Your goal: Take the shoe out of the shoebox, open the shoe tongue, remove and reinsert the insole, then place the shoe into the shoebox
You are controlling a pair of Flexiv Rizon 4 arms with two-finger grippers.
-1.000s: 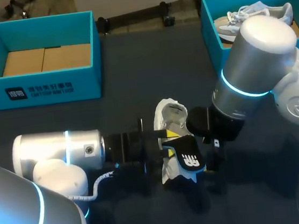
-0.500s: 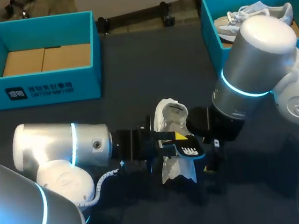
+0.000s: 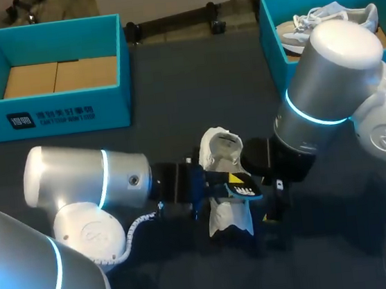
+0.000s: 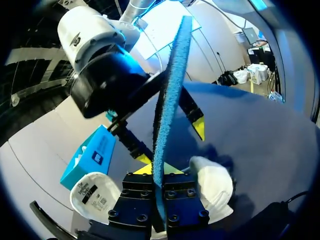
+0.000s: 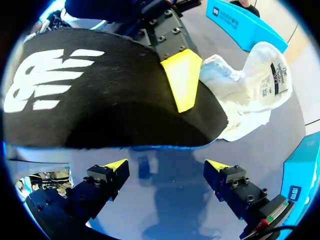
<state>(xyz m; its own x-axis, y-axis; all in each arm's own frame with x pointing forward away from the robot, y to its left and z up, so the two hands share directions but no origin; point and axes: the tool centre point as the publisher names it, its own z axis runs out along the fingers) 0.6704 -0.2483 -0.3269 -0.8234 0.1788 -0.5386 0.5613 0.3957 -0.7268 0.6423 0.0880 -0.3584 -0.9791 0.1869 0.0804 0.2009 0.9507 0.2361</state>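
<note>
A white shoe (image 3: 220,148) lies on the dark table at the middle, seen also in the right wrist view as the shoe (image 5: 250,85). My left gripper (image 3: 215,182) comes in from the left and is shut on the insole (image 3: 245,190), black on top with a white logo and blue underneath. In the left wrist view the insole (image 4: 167,100) stands edge-on between the fingers of the left gripper (image 4: 159,172). My right gripper (image 5: 166,165) is open just under the insole (image 5: 100,95), with nothing between its fingers. A left fingertip (image 5: 182,80) presses on the insole's black face.
An empty teal shoebox (image 3: 49,108) stands at the back left. A second teal shoebox (image 3: 271,31) at the back right holds another pale shoe (image 3: 325,18). My right arm (image 3: 325,80) covers the table right of the shoe.
My left arm has pushed further right and turned. The insole has tipped from logo-up towards edge-on, and the left fingers have drawn together on it. The right arm has kept still.
</note>
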